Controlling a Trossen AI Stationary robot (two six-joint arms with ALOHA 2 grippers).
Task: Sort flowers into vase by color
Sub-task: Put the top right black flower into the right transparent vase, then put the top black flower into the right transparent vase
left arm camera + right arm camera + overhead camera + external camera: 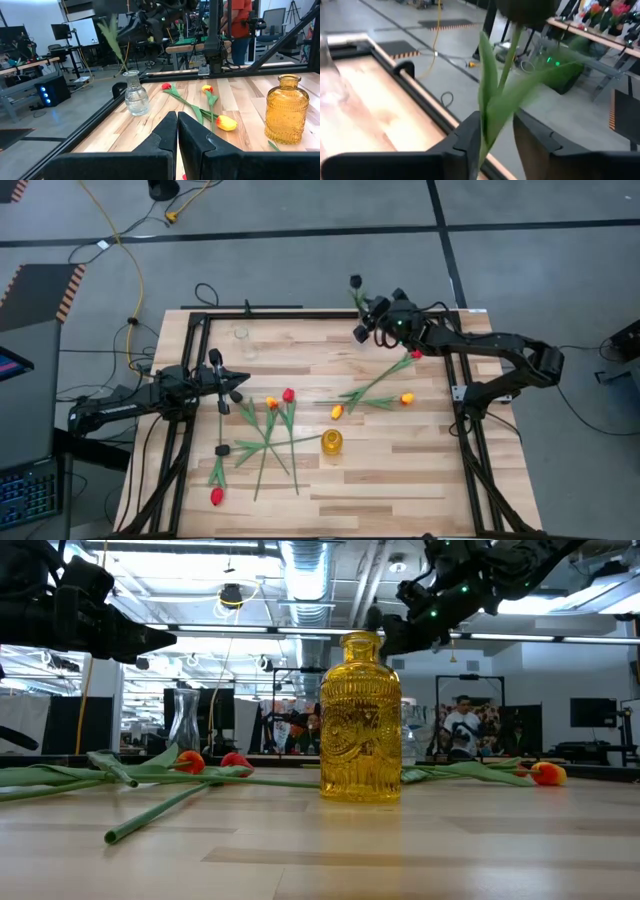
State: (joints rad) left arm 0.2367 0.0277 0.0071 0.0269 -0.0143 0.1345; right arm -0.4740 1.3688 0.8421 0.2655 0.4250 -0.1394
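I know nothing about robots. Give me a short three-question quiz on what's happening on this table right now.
1. True or false: the right gripper holds a black tulip by its stem.
2. Which vase stands among the loose flowers near the table's middle? A) the yellow vase B) the clear vase
3. Fill in: the left gripper hovers with its fingers ____ and nothing between them.

Key: 1 false; 2 A; 3 shut.
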